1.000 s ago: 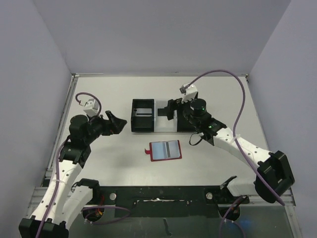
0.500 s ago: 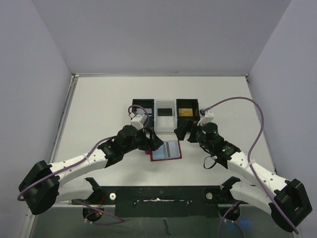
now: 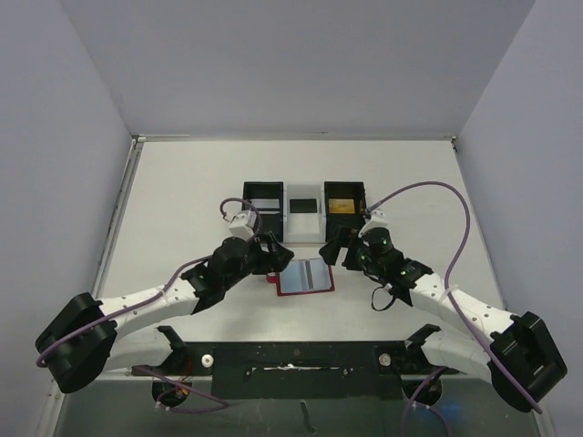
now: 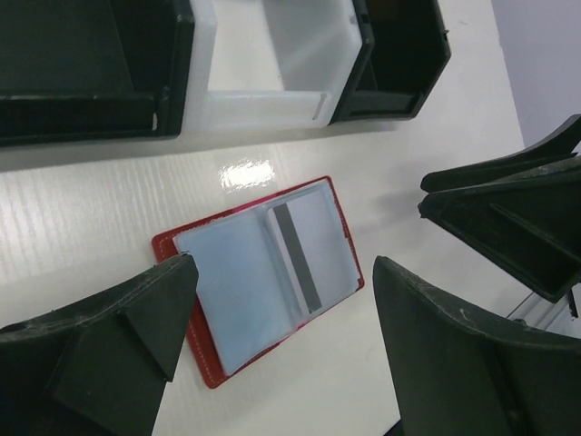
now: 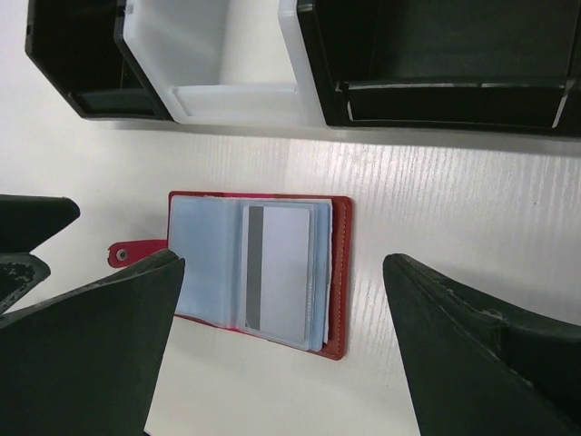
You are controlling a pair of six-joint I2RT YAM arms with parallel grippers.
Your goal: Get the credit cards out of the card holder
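Flanking open red card holder, flat on table just near of three-compartment tray: left fingers and right fingers, both spread wide, empty. Pale card, grey stripe, in right pocket. Likely one side pins holder, other pulls card.

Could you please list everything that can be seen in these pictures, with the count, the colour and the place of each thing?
card holder: 1, red with light blue lining, open on the table.
credit card: 1, pale grey with a dark stripe, in the card holder.
tray: 1, black-white-black compartments, behind the card holder.
gold card: 1, gold, right compartment.
black card: 1, black, middle compartment.
table: 1, white.
cables: 2, purple, along the arms.
left gripper: 1, black, open, above the card holder's left edge.
right gripper: 1, black, open, above its right edge.
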